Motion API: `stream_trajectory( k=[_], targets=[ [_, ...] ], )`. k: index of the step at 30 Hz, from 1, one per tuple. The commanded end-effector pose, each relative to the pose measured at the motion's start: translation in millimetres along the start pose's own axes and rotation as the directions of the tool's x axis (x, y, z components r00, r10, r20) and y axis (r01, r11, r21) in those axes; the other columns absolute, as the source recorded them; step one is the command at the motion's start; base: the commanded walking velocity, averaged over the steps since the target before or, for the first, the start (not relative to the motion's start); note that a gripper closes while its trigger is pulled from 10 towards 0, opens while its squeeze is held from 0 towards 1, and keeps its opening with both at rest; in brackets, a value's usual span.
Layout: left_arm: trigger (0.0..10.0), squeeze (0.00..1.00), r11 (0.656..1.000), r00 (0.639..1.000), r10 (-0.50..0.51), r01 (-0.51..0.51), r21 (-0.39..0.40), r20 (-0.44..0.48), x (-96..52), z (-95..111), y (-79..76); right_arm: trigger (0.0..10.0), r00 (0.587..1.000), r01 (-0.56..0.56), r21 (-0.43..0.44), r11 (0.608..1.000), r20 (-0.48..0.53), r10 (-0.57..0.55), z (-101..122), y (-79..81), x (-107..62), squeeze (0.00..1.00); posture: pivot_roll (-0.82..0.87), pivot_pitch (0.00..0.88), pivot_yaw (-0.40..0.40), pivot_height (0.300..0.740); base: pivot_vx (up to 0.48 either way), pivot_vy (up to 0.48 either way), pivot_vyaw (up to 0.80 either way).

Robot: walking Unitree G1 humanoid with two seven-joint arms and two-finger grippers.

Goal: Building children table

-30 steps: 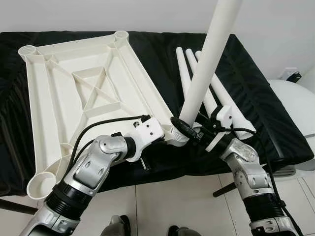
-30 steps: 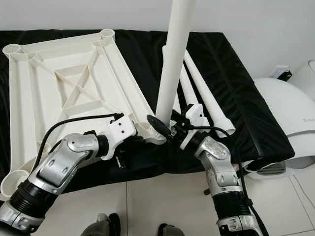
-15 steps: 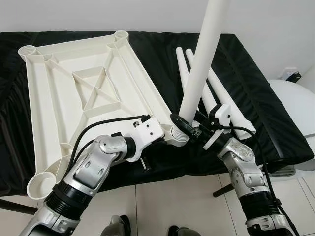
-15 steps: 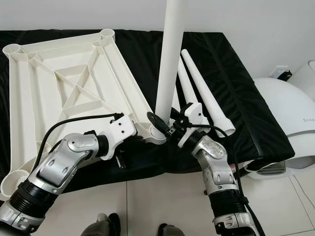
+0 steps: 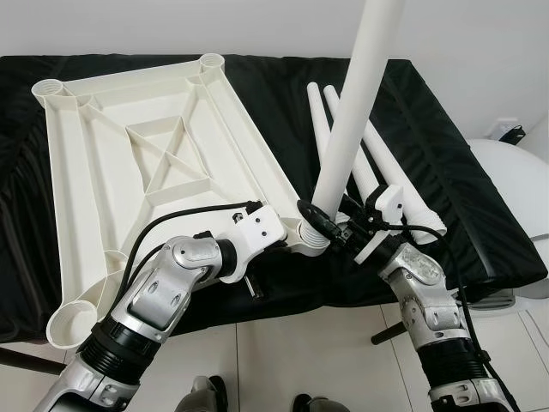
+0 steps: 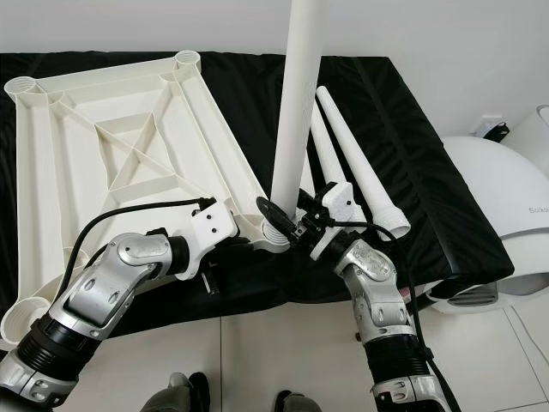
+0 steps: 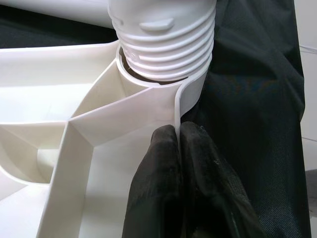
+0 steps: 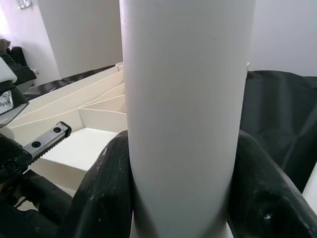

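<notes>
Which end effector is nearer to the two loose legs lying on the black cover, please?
Right. The right end effector grips the upright leg just beside the loose legs; the left end effector pinches the tabletop frame rim, farther away.

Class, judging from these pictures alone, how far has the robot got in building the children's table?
Done: nothing fully; the tabletop lies underside up with its other sockets bare. In hand: the right claw holds one leg upright, its threaded end sitting in the near corner socket, threads still showing. The left claw pinches the tabletop rim beside it. Left: seating this leg, then fitting the spare legs lying on the black cover.
</notes>
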State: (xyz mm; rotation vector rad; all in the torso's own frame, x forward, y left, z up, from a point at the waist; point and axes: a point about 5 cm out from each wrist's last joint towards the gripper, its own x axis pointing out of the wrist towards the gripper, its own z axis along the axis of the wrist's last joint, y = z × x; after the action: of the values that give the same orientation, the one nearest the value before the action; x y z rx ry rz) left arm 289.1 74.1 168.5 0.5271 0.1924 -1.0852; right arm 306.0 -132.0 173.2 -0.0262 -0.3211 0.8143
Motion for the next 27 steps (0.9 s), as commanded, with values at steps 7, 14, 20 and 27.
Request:
stream_trajectory(
  k=[7, 14, 20, 27],
  targets=[
    [10.0, 0.0, 0.998, 0.997, -0.021, 0.017, -0.056, -0.077, 3.8, -18.6, -10.0, 10.0, 0.991, 0.102, 0.087, 0.991, -0.093, -0.094, -29.4, 1.5, -14.0, 0.0, -0.01, 0.195, -0.025, 0.74, 0.0, 0.0, 0.0],
    [10.0, 0.0, 0.998, 0.997, -0.023, 0.019, -0.055, -0.076, 4.0, -18.2, -10.3, 10.0, 0.993, 0.095, 0.092, 0.991, -0.082, -0.087, -31.4, 7.1, -10.3, 0.0, -0.01, 0.193, -0.023, 0.74, 0.0, 0.0, 0.0],
    [10.0, 0.0, 0.998, 0.997, -0.022, 0.018, -0.054, -0.076, 3.4, -17.9, -9.7, 10.0, 0.994, 0.07, 0.082, 0.994, -0.092, -0.062, -33.3, 12.0, -12.9, 0.0, -0.02, 0.197, -0.023, 0.74, 0.0, 0.0, 0.0],
    [10.0, 0.0, 0.998, 0.997, -0.022, 0.017, -0.055, -0.076, 3.3, -17.7, -9.7, 10.0, 0.993, 0.057, 0.072, 0.996, -0.105, -0.049, -35.0, 14.1, -16.0, 0.0, -0.02, 0.201, -0.024, 0.74, 0.0, 0.0, 0.0]
  ],
)
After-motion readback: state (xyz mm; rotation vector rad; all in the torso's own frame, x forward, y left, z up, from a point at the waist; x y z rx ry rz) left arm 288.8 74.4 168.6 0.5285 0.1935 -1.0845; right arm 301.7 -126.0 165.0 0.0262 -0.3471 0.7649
